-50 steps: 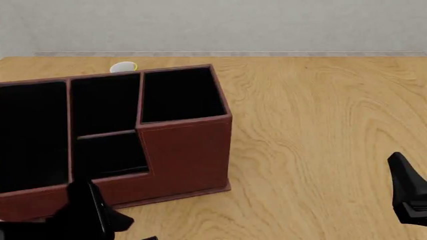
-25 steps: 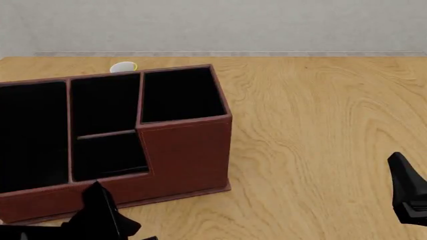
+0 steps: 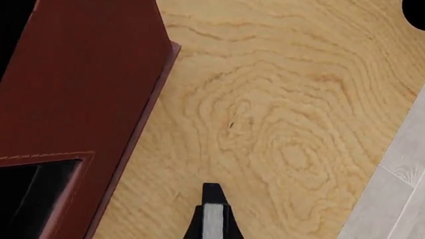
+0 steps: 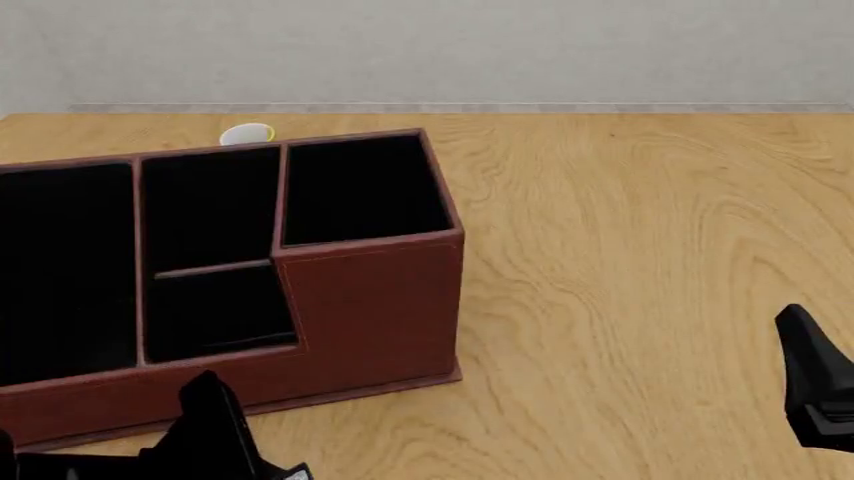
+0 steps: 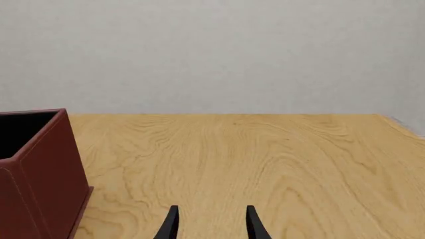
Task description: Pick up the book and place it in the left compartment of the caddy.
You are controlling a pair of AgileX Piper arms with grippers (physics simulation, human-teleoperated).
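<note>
The caddy (image 4: 367,300) stands at the left of the table, a reddish-brown box with black lining. Its left compartment (image 4: 67,270) is the long section at the far left. My left gripper (image 4: 214,440) is low in front of the caddy's front wall. In the left wrist view the left gripper (image 3: 212,233) is shut on the book (image 3: 214,219), whose white page edge shows between black covers, beside the caddy's corner (image 3: 86,89). My right gripper (image 4: 814,395) is at the right edge. In the right wrist view it (image 5: 211,226) is open and empty above bare table.
A small white and yellow cup (image 4: 247,133) stands behind the caddy. The caddy's tall square section (image 4: 360,190) and two small sections (image 4: 214,260) lie right of the left compartment. The table edge and grey floor (image 3: 398,189) show in the left wrist view.
My left gripper with the book has moved to the right and slightly down along the caddy's front wall. The right arm has not moved.
</note>
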